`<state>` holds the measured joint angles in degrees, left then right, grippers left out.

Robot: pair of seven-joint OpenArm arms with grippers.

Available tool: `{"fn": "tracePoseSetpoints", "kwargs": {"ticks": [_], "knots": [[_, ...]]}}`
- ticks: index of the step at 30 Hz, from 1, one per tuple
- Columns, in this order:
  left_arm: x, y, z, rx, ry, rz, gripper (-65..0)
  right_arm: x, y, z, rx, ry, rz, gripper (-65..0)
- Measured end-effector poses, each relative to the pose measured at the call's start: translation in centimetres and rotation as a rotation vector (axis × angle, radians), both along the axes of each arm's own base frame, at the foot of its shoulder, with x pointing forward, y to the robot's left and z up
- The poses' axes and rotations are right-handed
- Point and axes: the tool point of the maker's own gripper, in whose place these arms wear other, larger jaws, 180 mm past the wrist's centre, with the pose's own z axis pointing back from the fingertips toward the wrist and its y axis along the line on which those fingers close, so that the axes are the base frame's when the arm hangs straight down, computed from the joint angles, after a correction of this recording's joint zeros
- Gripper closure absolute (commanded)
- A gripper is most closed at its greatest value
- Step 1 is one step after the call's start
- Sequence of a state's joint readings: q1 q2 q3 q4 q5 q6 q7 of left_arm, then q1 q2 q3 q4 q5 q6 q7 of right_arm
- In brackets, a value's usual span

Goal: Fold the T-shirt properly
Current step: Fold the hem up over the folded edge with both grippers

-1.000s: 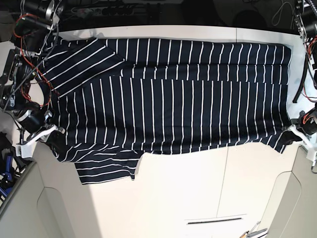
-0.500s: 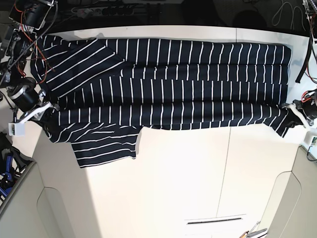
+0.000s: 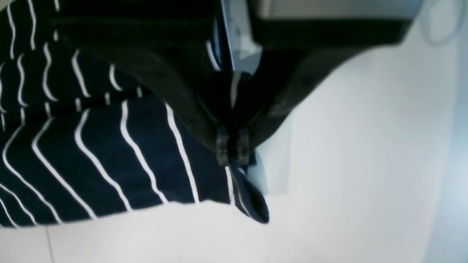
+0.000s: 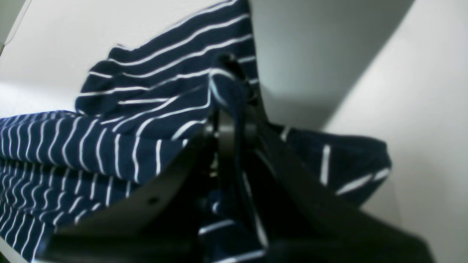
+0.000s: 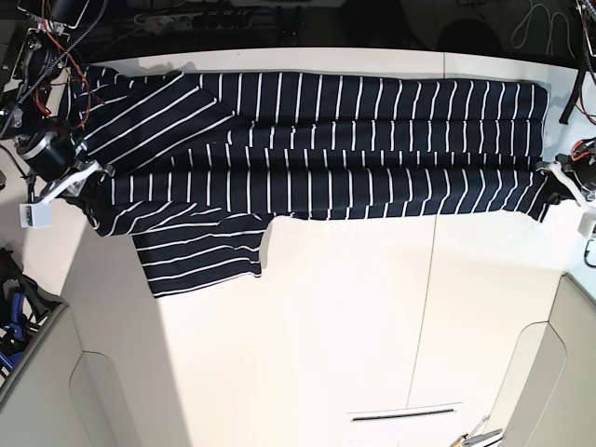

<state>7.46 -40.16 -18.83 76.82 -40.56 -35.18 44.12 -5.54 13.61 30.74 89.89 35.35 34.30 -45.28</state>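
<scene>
The navy T-shirt (image 5: pixel 326 140) with thin white stripes lies across the far half of the white table (image 5: pixel 372 317), its near edge lifted and carried towards the back. One sleeve (image 5: pixel 200 256) hangs out at the near left. My left gripper (image 5: pixel 557 182) is shut on the shirt's right near corner; in the left wrist view the closed gripper (image 3: pixel 232 148) pinches the fabric (image 3: pixel 109 153). My right gripper (image 5: pixel 84 177) is shut on the left near edge; in the right wrist view the gripper (image 4: pixel 228 91) has cloth (image 4: pixel 146 120) bunched over it.
Cables and arm hardware (image 5: pixel 47 47) crowd the far left corner. A grey moulded edge (image 5: pixel 37 382) runs along the near left, another (image 5: pixel 559 372) at the near right. A dark slot (image 5: pixel 405 414) sits near the front.
Both grippers have drawn the shirt's near edge towards the back. The visible shirt band has narrowed and more bare table shows in front. The loose sleeve has followed.
</scene>
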Motion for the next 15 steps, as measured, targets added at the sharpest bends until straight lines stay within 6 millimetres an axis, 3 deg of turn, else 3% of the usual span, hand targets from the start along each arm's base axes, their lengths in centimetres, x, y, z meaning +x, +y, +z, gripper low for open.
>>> {"fn": "tracePoseSetpoints", "kwargs": {"ticks": [15], "knots": [[-2.6,-1.1,-1.1,-0.009,0.085,-0.033,0.0,-3.4,-0.9,-2.1,0.0,0.074,-0.032,0.0]]}}
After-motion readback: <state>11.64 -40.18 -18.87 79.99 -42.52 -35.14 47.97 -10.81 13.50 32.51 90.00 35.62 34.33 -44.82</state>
